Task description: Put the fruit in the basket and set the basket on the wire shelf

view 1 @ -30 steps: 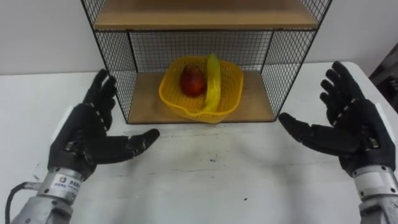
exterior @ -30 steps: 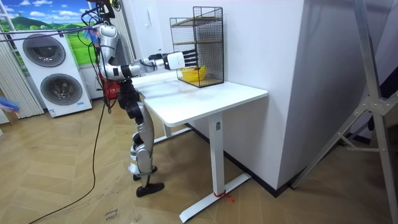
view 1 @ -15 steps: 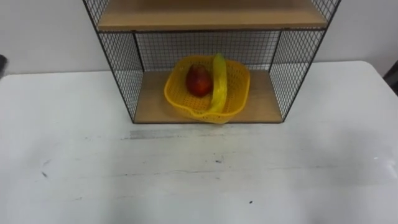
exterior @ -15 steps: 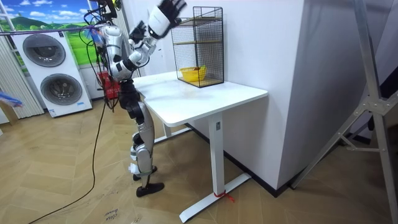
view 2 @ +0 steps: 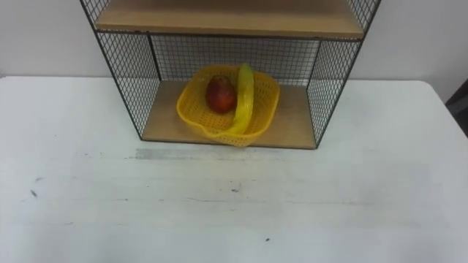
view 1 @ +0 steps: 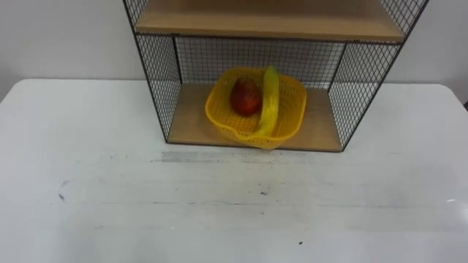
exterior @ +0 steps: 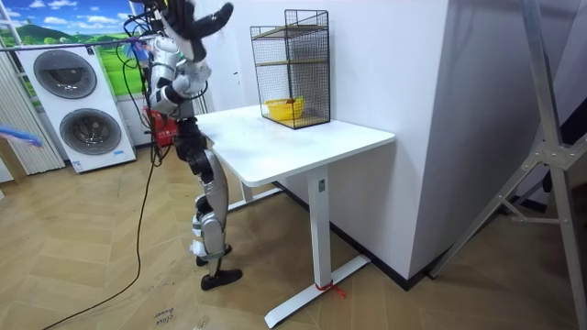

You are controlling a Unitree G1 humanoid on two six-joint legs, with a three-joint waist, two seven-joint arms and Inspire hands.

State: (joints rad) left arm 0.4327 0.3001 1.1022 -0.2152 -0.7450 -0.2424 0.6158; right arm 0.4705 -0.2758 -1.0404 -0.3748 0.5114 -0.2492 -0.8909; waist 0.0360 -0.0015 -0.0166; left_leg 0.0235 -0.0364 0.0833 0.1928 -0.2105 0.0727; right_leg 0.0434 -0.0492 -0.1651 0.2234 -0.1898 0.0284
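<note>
Basket [view 1: 256,109] sits on the shelf's [view 1: 157,88] lower board, red fruit [view 1: 246,97] and banana [view 1: 270,98] inside; robot stands at the table [view 1: 88,146], hands [exterior: 220,11] up overhead, the near one open, the other's openness impossible to tell.

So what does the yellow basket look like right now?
The yellow basket is a round, holey, plastic-looking one with a banana lying in it. It sits upright on the wooden bottom board of the wire shelf, its front rim reaching the board's edge. A red fruit lies inside, left of the banana.
</note>
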